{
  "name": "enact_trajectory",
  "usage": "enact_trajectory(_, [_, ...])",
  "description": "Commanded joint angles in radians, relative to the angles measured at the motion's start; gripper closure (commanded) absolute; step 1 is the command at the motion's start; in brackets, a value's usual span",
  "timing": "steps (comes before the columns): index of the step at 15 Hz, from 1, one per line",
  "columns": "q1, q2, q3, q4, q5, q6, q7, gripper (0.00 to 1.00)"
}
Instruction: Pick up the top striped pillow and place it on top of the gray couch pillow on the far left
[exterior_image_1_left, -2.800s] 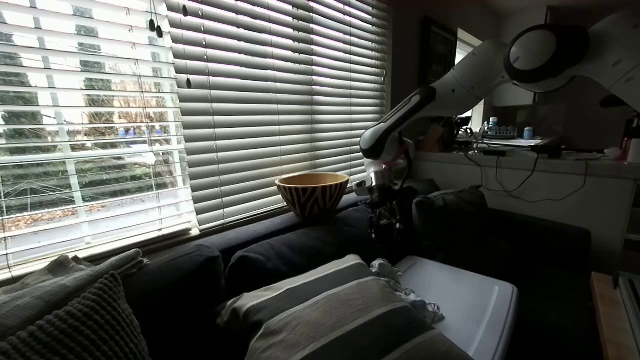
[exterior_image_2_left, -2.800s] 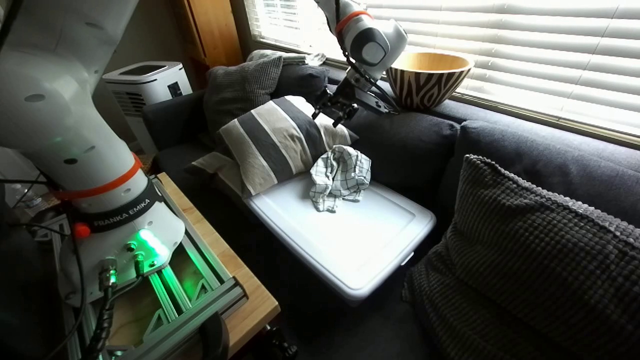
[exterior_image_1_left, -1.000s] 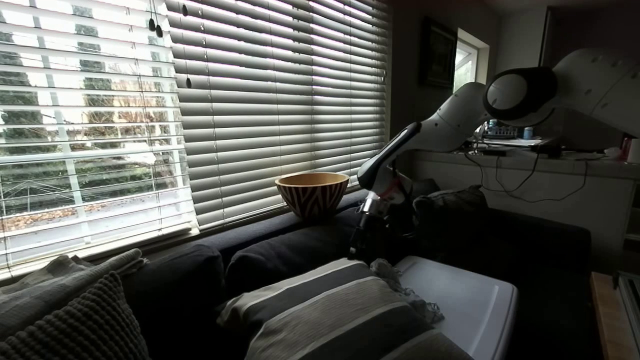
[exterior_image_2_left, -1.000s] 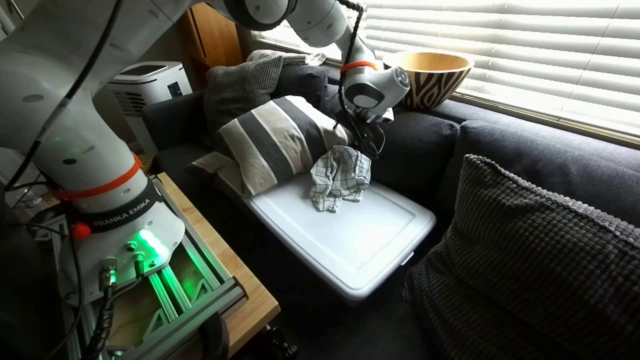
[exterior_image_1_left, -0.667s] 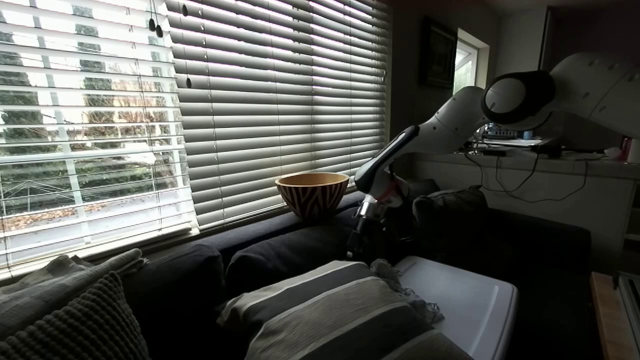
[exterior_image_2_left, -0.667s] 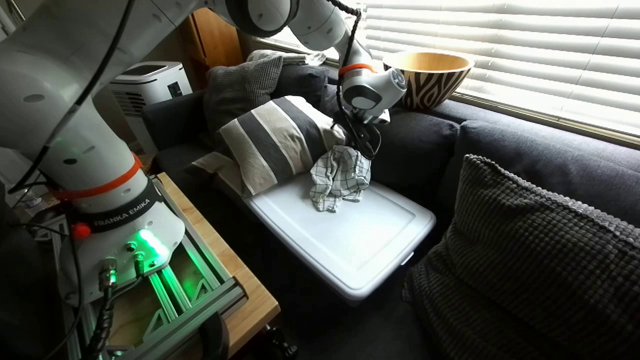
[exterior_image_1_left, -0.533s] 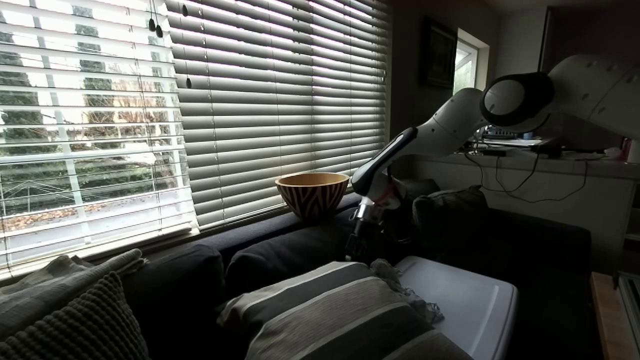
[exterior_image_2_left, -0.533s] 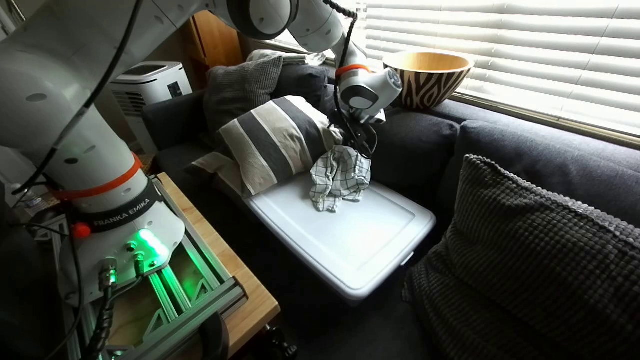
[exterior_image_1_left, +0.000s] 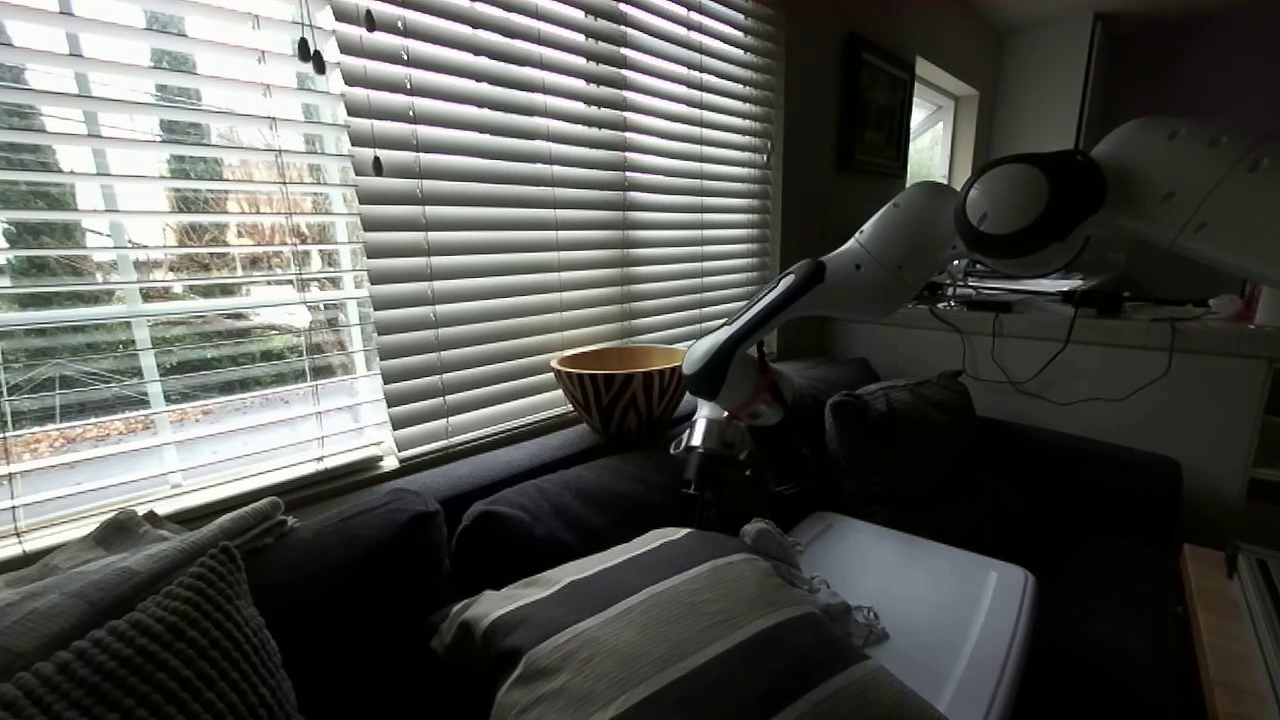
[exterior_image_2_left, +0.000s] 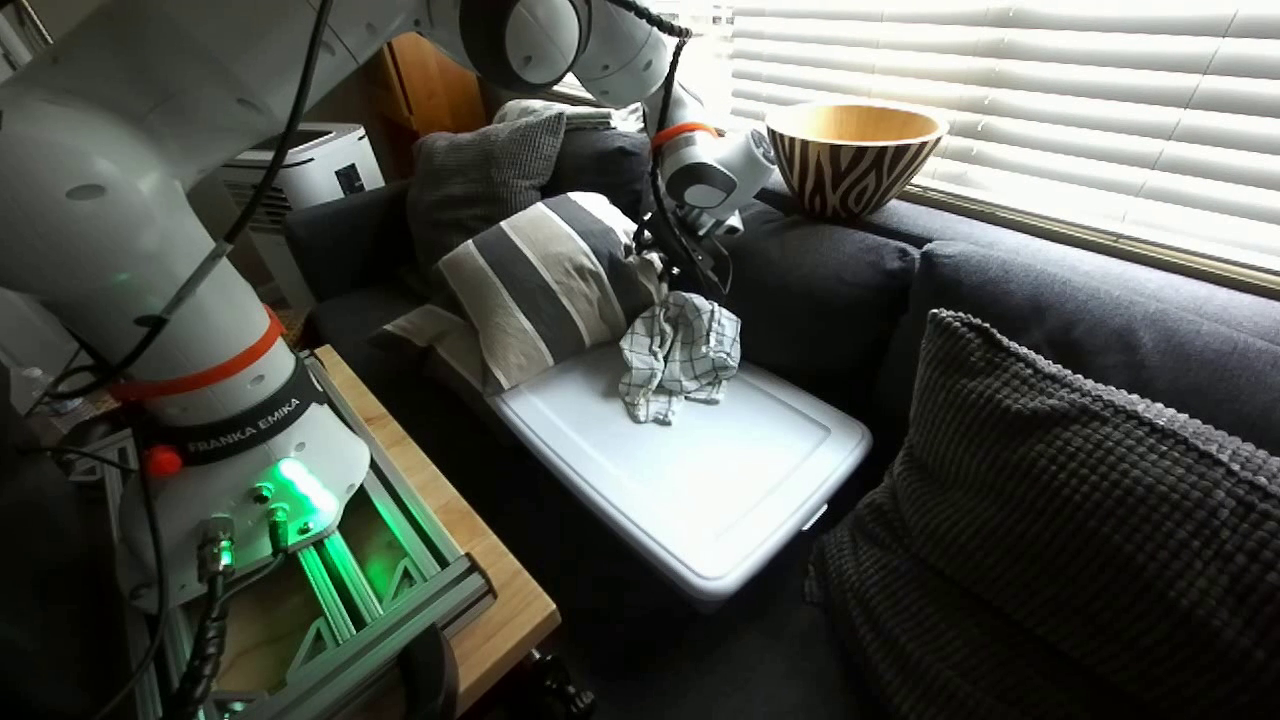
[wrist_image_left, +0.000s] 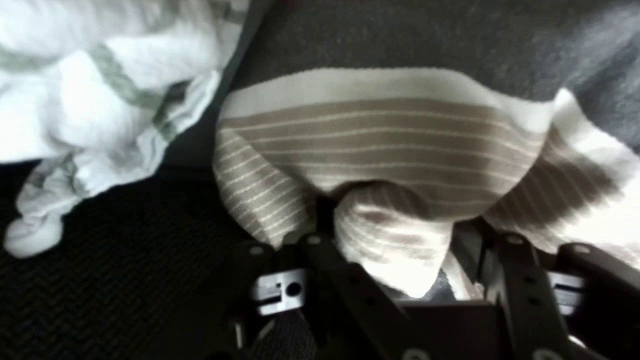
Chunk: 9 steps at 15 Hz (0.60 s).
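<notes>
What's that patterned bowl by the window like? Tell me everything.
The bowl looks wooden: pale honey-coloured inside, dark brown outside with cream zebra-like streaks, and widest at the rim. It stands upright on the couch back, beside the window blinds. The robot arm overlaps its edge in an exterior view; whether they touch is unclear.

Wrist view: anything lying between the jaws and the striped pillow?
Nothing that shows in the wrist view: a fold of the striped pillow bulges between the parted jaws. The checked cloth lies off toward the picture's left.
</notes>
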Motion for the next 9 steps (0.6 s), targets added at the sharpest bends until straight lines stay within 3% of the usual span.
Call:
enact_trajectory(1, [-0.046,-0.013,0.038,-0.006,-0.006,-0.030,-0.004,0.71])
enact_trajectory(4, [-0.087,-0.039,0.055,-0.033,0.009,-0.034,-0.024,0.95])
enact_trajectory(6, [-0.120,-0.077,0.071,-0.075,0.024,-0.029,-0.052,1.00])
enact_trajectory(9, [-0.181,-0.187,0.100,-0.194,0.068,0.006,-0.147,0.97])
